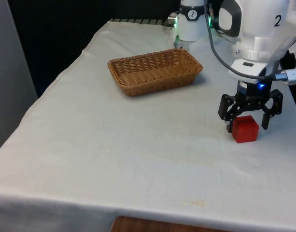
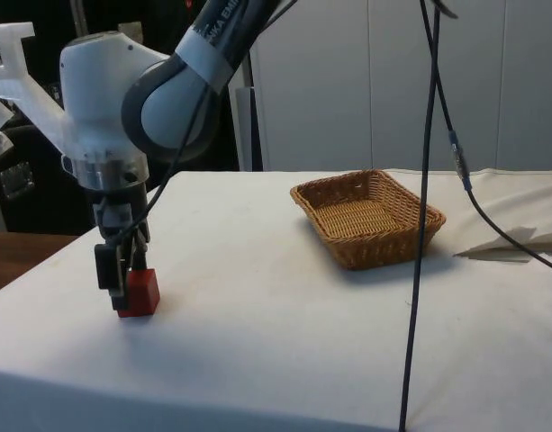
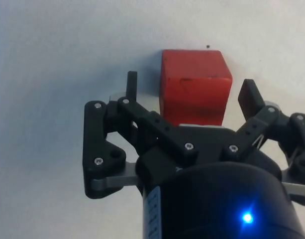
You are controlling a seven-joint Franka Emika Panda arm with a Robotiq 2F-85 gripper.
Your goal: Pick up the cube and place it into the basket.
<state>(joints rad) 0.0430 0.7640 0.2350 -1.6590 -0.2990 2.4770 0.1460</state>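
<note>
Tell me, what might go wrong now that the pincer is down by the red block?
The open pincer straddles the red cube, which looks off-centre between the fingers in the wrist view, so closing might turn or nudge it instead of gripping squarely. The cube also sits near the table's side edge. The basket is some way off; a weak grip could drop it in transit.

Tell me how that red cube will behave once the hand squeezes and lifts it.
The cube looks solid with flat faces, so it should probably stay rigid and not roll. Its sides look matte, so slipping seems unlikely. The hand straddles it open on the cloth; it looks small and probably light.
</note>
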